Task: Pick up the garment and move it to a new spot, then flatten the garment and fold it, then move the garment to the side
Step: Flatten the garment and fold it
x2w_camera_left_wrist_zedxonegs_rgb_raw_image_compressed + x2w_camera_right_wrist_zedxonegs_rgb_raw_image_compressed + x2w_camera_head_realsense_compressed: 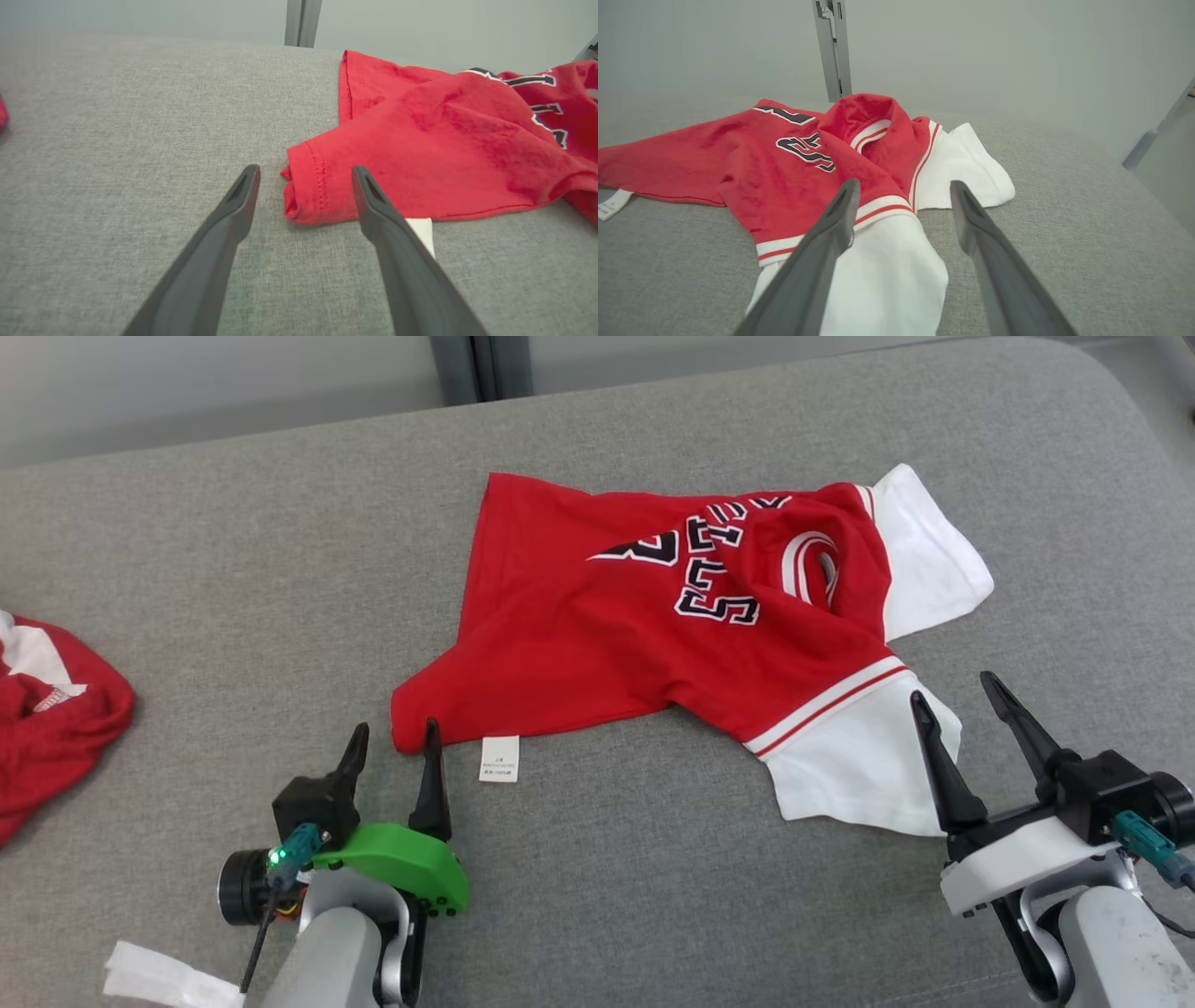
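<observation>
Status: garment [653, 616] is down on the grey surface [233, 569], roughly centred on it, and nothing is holding it. I read that as the relocation probably being done and flattening only partly there; fold and the final move aside are both not yet done. It's a red jersey with white sleeves and black-and-white lettering. The body is mostly spread, but the collar is bunched into a raised ridge near the far sleeve, the near-left hem corner is rolled under itself, and both sleeves sit skewed. A white care label [499, 759] pokes out from under the garment's near hem. Left gripper [395, 726] has its fingers spread wide, tips right at the garment's rolled hem corner, one finger on each side of it; I can't tell if they touch cloth. Right gripper [952, 686] also has its fingers spread, empty, sitting over the garment's near white sleeve. A second red cloth [47, 728] lies well to the left of the garment, not involved. My call: smooth out collar and hem corner before any fold.
</observation>
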{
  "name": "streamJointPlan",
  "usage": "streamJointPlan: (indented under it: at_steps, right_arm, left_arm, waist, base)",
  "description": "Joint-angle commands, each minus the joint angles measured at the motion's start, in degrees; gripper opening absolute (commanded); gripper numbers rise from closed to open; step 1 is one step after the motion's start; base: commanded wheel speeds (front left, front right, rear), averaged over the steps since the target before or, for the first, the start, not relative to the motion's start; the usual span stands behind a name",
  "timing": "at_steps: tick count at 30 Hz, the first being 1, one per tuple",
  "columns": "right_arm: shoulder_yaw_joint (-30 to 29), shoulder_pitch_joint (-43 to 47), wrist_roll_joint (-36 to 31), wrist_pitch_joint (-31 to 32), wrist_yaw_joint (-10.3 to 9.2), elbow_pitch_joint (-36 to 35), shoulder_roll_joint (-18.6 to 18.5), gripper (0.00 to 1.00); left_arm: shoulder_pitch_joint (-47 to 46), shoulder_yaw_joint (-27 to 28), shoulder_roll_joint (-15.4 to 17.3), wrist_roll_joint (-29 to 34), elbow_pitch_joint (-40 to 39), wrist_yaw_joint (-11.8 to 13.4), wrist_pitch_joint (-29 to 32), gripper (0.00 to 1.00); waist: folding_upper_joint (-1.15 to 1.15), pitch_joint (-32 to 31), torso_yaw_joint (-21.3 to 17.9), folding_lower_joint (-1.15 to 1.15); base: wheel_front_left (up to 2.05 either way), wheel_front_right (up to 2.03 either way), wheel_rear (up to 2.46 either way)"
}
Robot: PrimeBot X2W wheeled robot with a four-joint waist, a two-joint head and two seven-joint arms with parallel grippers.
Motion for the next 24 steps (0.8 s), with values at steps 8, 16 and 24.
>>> streamJointPlan:
  at_steps: [8,16,24]
  right_arm:
    - [1.7,-3.7,-0.6,0.0,-0.08,0.7,1.3,1.0]
    - [2.4,-5.0,-0.9,0.0,-0.08,2.6,2.8,1.0]
    - [1.4,-4.4,-1.7,0.0,-0.08,4.6,4.3,1.0]
  left_arm:
    - [-4.9,1.3,0.2,-3.6,7.3,-1.3,0.1,0.0]
    - [-3.6,5.0,0.3,-3.6,4.8,-0.8,0.1,0.0]
    - [1.9,9.6,0.3,-1.4,0.8,0.9,0.1,0.0]
  waist:
    - [0.0,3.9,-2.1,0.0]
    - [0.0,2.1,-0.3,0.0]
    - [0.0,-1.5,2.7,0.0]
  base:
    - [0.0,0.0,0.0]
    - [0.0,0.0,0.0]
    - [0.0,0.0,0.0]
